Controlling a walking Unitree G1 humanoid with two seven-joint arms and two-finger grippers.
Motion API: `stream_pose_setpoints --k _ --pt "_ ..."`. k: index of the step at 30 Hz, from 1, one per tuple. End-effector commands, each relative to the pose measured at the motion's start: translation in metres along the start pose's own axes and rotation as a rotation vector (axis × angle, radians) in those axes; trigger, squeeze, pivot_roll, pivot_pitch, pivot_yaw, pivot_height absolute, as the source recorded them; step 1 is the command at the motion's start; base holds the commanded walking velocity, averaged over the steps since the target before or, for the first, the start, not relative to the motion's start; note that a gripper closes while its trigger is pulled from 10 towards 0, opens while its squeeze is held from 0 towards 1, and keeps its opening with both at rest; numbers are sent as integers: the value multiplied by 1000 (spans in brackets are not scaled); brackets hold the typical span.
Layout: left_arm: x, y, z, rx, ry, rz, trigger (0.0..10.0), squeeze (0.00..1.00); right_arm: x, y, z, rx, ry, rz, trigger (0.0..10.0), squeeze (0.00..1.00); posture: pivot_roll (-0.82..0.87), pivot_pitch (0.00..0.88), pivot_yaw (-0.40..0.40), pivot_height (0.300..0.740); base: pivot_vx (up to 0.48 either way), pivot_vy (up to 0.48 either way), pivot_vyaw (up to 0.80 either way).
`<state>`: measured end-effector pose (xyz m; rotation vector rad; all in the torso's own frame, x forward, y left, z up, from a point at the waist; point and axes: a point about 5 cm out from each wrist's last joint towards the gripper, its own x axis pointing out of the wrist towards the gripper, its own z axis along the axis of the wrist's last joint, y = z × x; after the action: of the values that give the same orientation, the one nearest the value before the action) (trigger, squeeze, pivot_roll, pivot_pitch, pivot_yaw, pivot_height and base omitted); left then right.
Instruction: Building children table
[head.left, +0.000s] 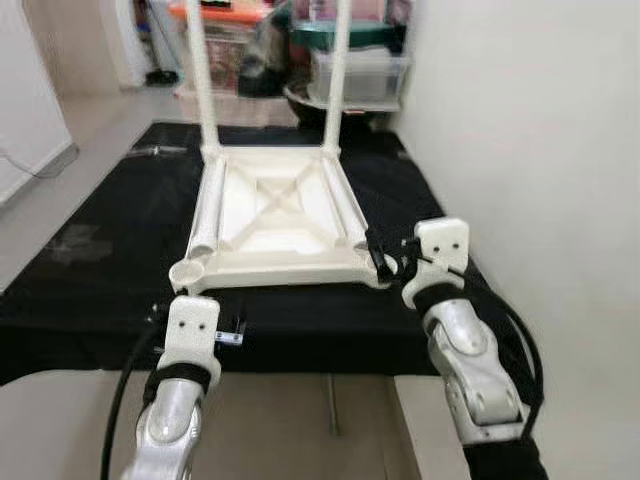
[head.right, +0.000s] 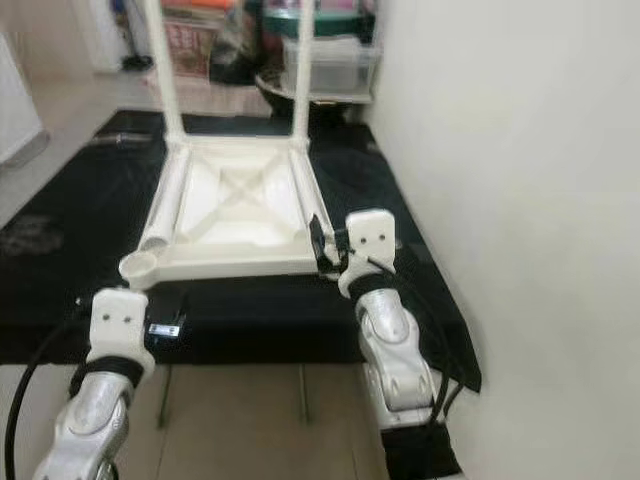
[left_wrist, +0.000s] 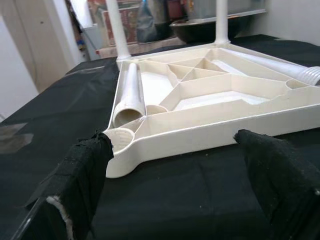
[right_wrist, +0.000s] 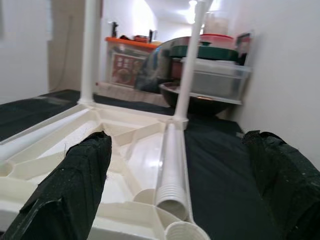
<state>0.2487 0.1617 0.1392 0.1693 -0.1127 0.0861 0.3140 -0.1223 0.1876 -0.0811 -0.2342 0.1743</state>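
Mid-assembly: upturned white tabletop (head.left: 275, 215) on black mat (head.left: 90, 290), two legs (head.left: 200, 75) fitted at far corners, two loose legs (left_wrist: 129, 95) lying inside; right gripper (head.left: 385, 262) wide open, empty, at near-right socket; left gripper (left_wrist: 170, 195) equally open, empty, near-left; next, probably grasping a loose leg.

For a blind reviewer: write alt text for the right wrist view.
An upside-down white plastic table top lies on a black mat, two legs standing upright at its far corners and a loose leg lying inside along its edge. The open right end effector frames it with two black fingers. Storage bins stand behind.
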Motion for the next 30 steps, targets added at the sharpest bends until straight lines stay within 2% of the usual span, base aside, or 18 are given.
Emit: stream_pose_setpoints --k 1,17,27,29,30 --pt "1 1 -1 8 4 1 10000 0 0 0 0 0 10 2 10000 0 77 0 -125 740 247 0 0" --pt "4 -6 -2 -1 -10 -30 10000 0 -1 5 -11 -15 42 7 10000 0 77 0 -114 740 401 0 0" --pt "5 -5 -2 4 -17 -31 10000 0 3 -1 -10 -33 37 -11 10000 0 76 0 -117 740 404 0 0" --pt "5 -5 -2 14 -18 -24 10000 0 3 -2 -10 -39 35 -15 10000 0 73 0 -118 740 0 0 0" --pt "6 -6 -2 20 -25 -20 10000 0 2 -6 -9 -80 29 -15 10000 0 65 0 -116 740 0 0 0"
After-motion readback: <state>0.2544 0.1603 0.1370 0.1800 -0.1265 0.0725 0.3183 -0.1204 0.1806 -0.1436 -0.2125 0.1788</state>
